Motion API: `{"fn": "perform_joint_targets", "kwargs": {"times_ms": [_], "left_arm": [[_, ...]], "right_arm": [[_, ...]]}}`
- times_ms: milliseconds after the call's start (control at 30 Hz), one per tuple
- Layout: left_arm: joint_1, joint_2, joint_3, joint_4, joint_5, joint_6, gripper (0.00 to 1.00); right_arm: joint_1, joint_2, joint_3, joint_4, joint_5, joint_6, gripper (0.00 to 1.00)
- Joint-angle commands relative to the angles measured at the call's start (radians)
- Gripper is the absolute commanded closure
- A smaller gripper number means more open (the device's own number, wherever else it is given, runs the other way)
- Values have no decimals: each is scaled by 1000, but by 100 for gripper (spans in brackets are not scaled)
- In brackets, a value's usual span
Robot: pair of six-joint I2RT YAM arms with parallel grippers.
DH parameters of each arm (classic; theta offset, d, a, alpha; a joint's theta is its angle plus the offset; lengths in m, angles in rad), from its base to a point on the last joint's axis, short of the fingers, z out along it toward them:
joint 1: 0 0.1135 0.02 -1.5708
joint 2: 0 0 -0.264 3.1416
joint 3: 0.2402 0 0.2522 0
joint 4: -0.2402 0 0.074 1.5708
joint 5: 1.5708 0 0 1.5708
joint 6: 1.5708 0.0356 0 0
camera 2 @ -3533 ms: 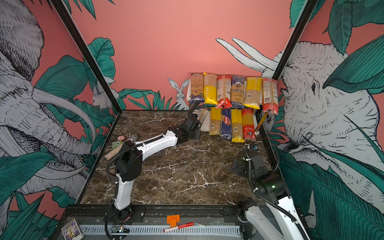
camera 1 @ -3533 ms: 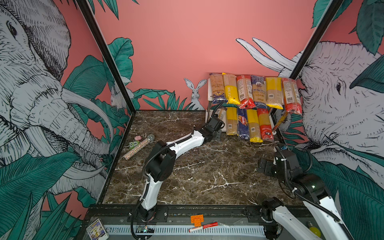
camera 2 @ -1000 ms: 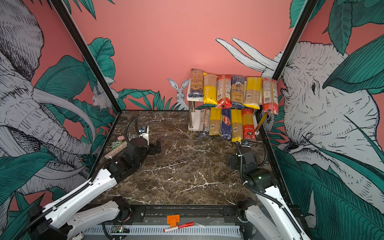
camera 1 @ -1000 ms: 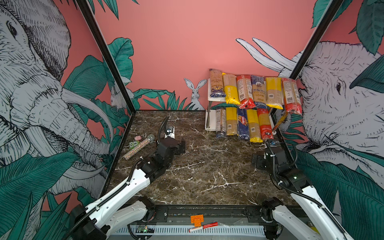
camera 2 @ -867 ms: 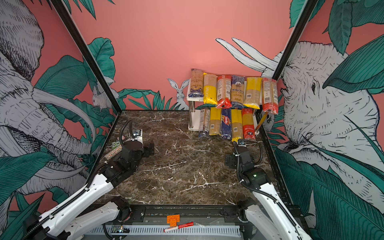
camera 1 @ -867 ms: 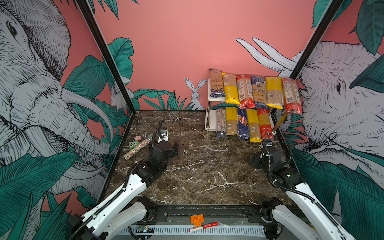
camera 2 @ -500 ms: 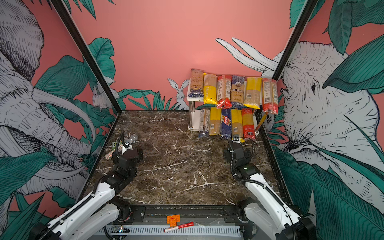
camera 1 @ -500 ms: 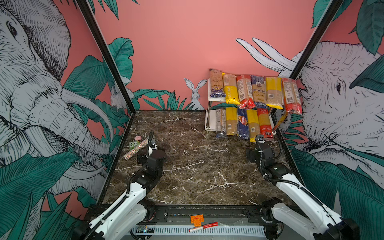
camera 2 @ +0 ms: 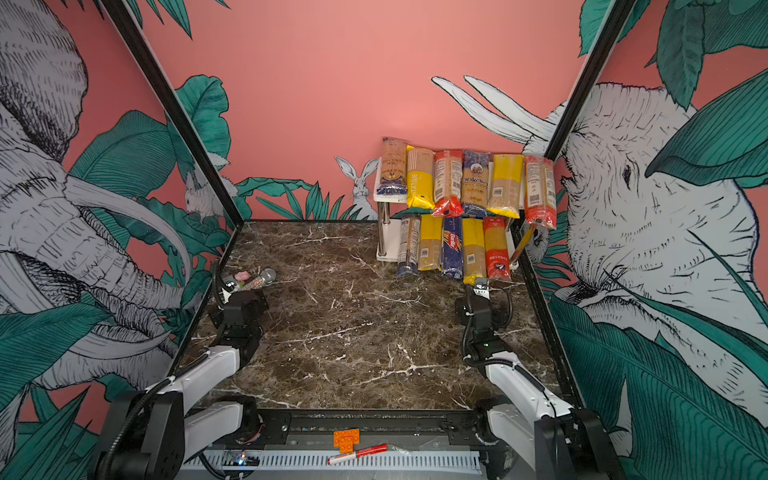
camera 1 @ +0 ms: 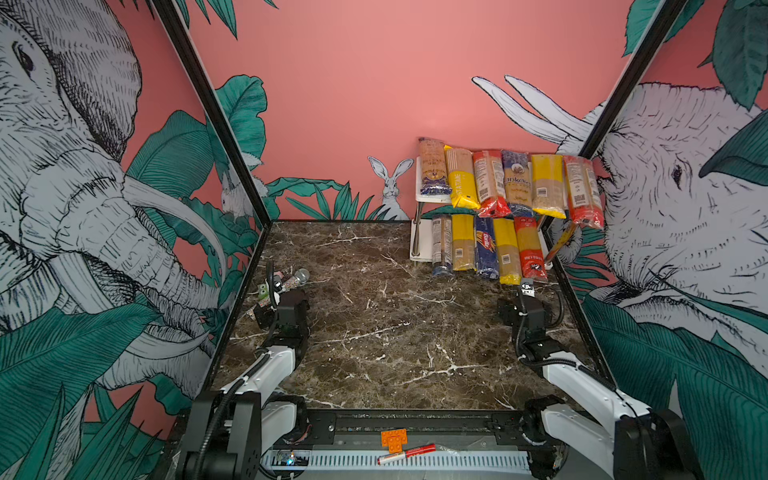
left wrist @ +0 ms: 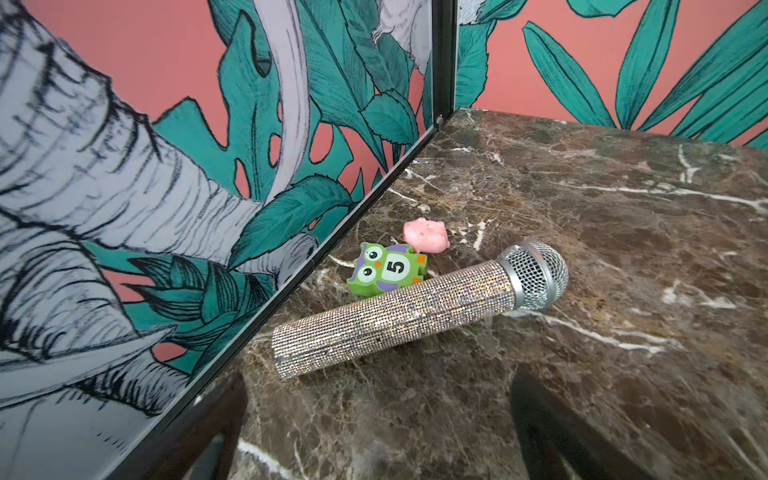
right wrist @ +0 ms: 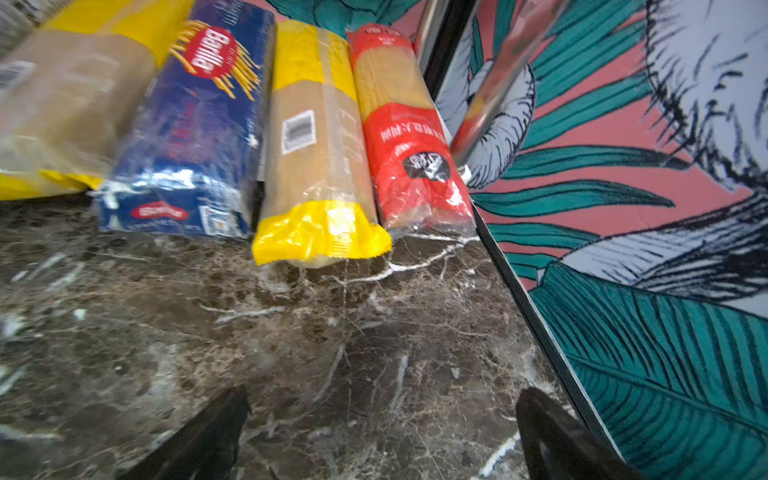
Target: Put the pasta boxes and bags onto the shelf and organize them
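The shelf [camera 1: 418, 196] [camera 2: 380, 195] stands in the back right corner in both top views. Six pasta bags [camera 1: 515, 183] lie side by side on its upper board. Below lie several more packs, among them the dark blue Barilla box [camera 1: 485, 248] [right wrist: 195, 124], a yellow-ended bag [right wrist: 316, 166] and a red bag [right wrist: 407, 145]. My right gripper [camera 1: 524, 307] [right wrist: 384, 395] is open and empty, a short way in front of those lower packs. By the left wall my left gripper [camera 1: 282, 305] [left wrist: 378, 378] is open and empty too, with no pasta near it.
A glittery microphone [left wrist: 395, 320] [camera 1: 293, 282], a green owl toy [left wrist: 386, 270] and a pink piece [left wrist: 426, 235] lie by the left wall, just ahead of the left gripper. The right wall and a shelf post [right wrist: 498, 83] are close to the right gripper. A marker pen [camera 1: 405, 453] and an orange brick [camera 1: 394, 439] sit on the front rail.
The left gripper has drawn back from the shelf to the left wall by the microphone. The right arm has folded lower, its gripper still facing the lower packs. The left gripper has opened wide; the right stayed open.
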Motion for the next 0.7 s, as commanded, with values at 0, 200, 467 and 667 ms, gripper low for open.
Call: {"fn": "perform_joint_targets", "kwargs": {"times_ms": [0, 200, 467, 667], "left_arm": [[5, 60, 4, 129, 55, 24, 1], [6, 198, 22, 261, 84, 96, 1], [4, 307, 37, 382, 209, 175, 1], [-3, 356, -13, 514, 380, 247, 0]], "right_arm": [[-56, 54, -46, 243, -40, -22, 1], [-101, 204, -69, 485, -75, -46, 1], [-143, 458, -41, 744, -172, -30, 1], [-153, 518, 18, 695, -261, -53, 1]]}}
